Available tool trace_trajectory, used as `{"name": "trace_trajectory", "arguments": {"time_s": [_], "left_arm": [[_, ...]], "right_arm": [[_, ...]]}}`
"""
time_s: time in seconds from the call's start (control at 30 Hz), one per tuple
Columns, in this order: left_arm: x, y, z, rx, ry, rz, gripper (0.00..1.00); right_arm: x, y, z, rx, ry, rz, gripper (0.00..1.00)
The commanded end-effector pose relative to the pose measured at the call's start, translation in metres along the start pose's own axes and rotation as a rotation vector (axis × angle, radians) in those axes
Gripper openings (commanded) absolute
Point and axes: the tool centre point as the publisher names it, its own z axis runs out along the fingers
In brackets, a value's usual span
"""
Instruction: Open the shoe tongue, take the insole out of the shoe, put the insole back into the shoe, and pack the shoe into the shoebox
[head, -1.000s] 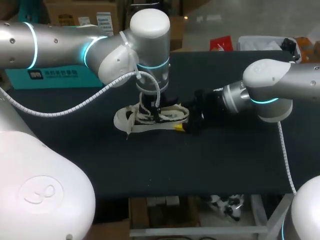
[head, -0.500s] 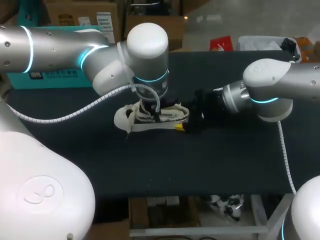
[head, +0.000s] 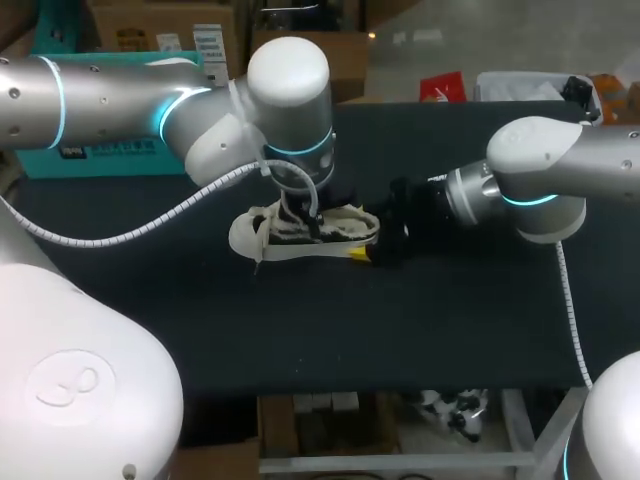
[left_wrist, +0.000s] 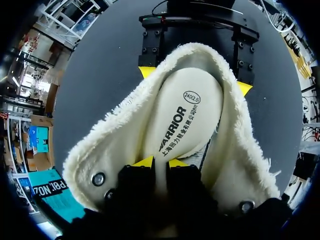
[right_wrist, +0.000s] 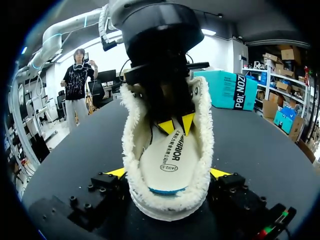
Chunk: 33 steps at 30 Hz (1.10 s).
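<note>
In the head view, a cream shoe with a pale rubber sole is seen on the dark matte table. The left gripper is lowered into its opening, and the right gripper is set at its heel.

In the left wrist view, a shaggy fleece lining is shown around the smooth oval insole. The insole's near end is pinched between narrowly set fingers.

In the right wrist view, the heel is clamped from both sides by widely spread fingers, and the insole is seen inside the shoe.
</note>
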Motion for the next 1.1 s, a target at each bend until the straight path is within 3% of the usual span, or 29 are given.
{"name": "trace_trajectory", "arguments": {"time_s": [0.03, 0.37, 0.7, 0.83, 1.1], "left_arm": [[-0.012, -0.002, 0.002, 0.054, 0.067, 0.022, 0.00], [0.005, -0.008, -0.061, 0.135, 0.124, 0.055, 0.00], [0.021, -0.010, -0.083, 0.161, 0.180, 0.048, 0.00], [0.023, -0.011, -0.084, 0.182, 0.229, 0.027, 0.00], [0.020, -0.015, -0.111, 0.322, 0.396, 0.023, 0.00]], "right_arm": [[0.005, 0.001, 0.003, -0.004, 0.007, -0.003, 0.00], [0.005, 0.001, 0.003, -0.004, 0.007, -0.003, 0.00], [0.005, 0.001, 0.003, -0.004, 0.007, -0.003, 0.00], [0.005, 0.001, 0.003, -0.004, 0.007, -0.003, 0.00], [0.005, 0.001, 0.003, -0.004, 0.007, -0.003, 0.00]]}}
